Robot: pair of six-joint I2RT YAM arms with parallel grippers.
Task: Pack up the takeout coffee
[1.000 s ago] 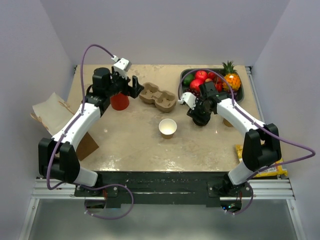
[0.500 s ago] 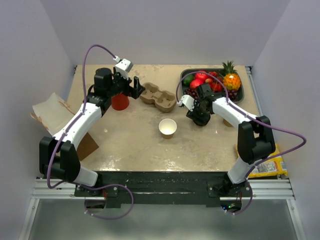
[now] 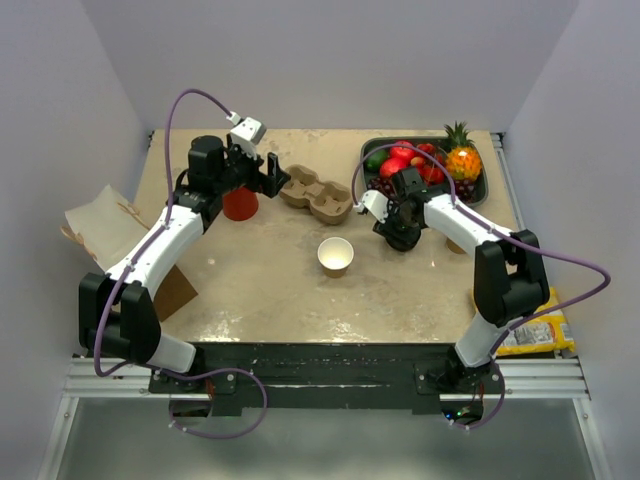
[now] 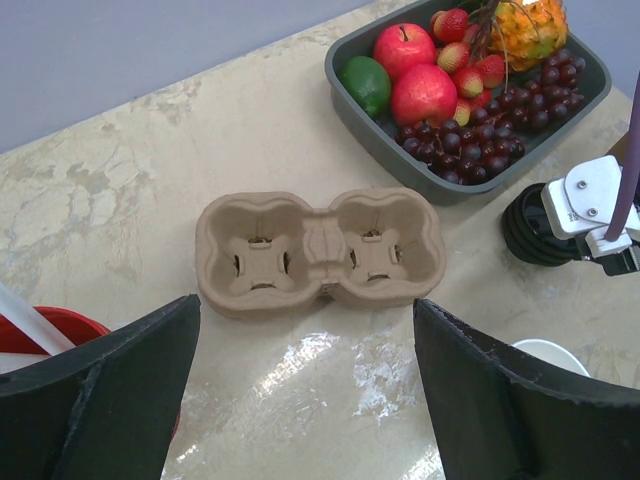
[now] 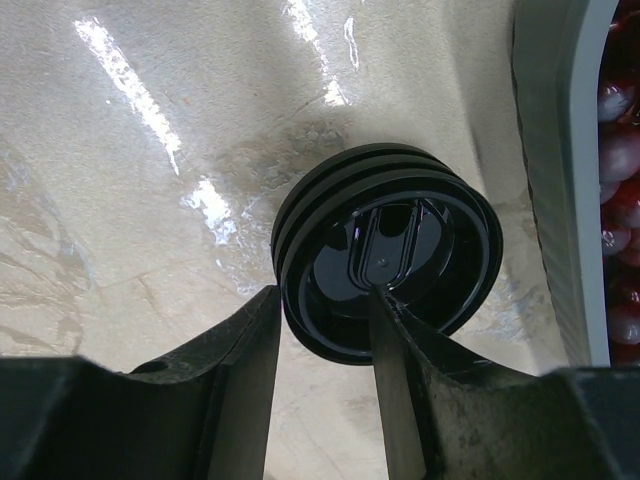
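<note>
The right gripper (image 5: pixel 325 300) is closing on the one stack of black lids. Its two fingers (image 5: pixel 240 370) stand close together with the near rim of the black lids in the gap. One finger is at the outer edge and the other over the lids' top. The black lids lie stacked on the table (image 3: pixel 260 290) just in front of the one grey tray (image 4: pixel 385 145). The tray holds two red apples (image 4: pixel 423 93), one green fruit (image 4: pixel 365 82), one pineapple (image 4: pixel 515 25) and a heap of grapes (image 4: pixel 490 130). One open paper cup (image 3: pixel 336 256) stands apart toward the middle. The left gripper (image 4: pixel 305 330) is spread wide and holds nothing, above the near side of one cardboard carrier (image 4: pixel 320 250) with two pockets. One red cup (image 3: pixel 240 205) sits beside it. One brown bag (image 3: pixel 100 225) lies at the left edge and one yellow packet (image 3: pixel 530 335) at the right.
</note>
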